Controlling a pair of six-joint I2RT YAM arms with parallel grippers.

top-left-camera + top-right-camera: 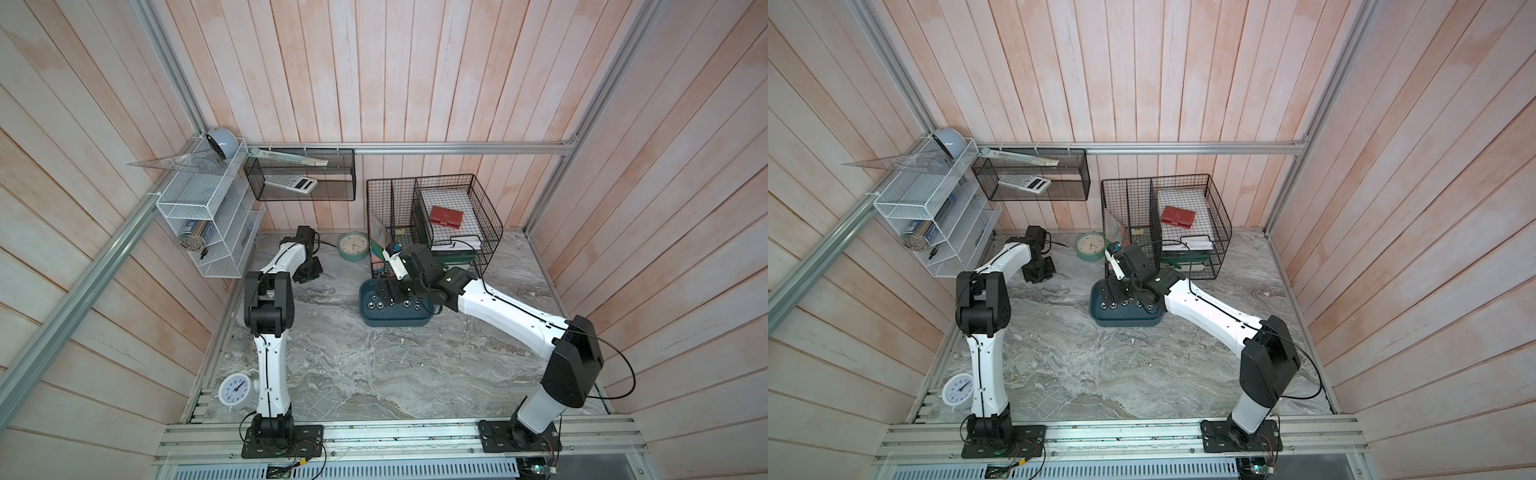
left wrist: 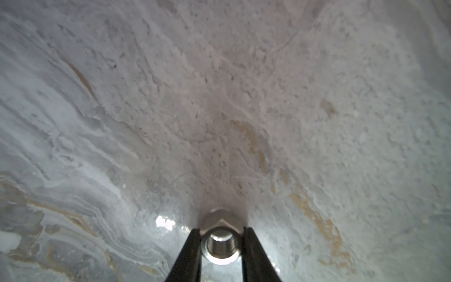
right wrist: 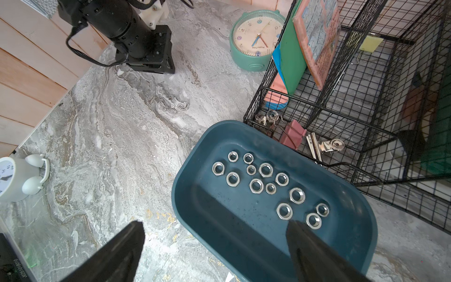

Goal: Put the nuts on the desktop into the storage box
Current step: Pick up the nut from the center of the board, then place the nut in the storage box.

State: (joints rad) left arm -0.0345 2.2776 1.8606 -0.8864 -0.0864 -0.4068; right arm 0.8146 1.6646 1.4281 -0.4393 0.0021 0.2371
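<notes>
In the left wrist view a shiny silver nut (image 2: 221, 244) lies flat on the grey marble desktop (image 2: 219, 97), threaded hole facing the camera. My left gripper (image 2: 220, 230) is shut on it, a black finger against each flank. In both top views that gripper (image 1: 309, 272) is low on the desktop at the back left, beside the wall. The teal storage box (image 3: 180, 195) holds several nuts (image 3: 256, 185) lying flat. My right gripper (image 3: 216, 224) hangs open over the box's edge, one finger above the box and one above the desktop, with nothing between them.
A green round clock (image 1: 352, 246) stands between the left gripper and the black wire organiser (image 1: 449, 224), which touches the box's far side. Binder clips (image 3: 292, 133) lie in the organiser's front. A white alarm clock (image 1: 235, 388) stands at the front left by the left arm.
</notes>
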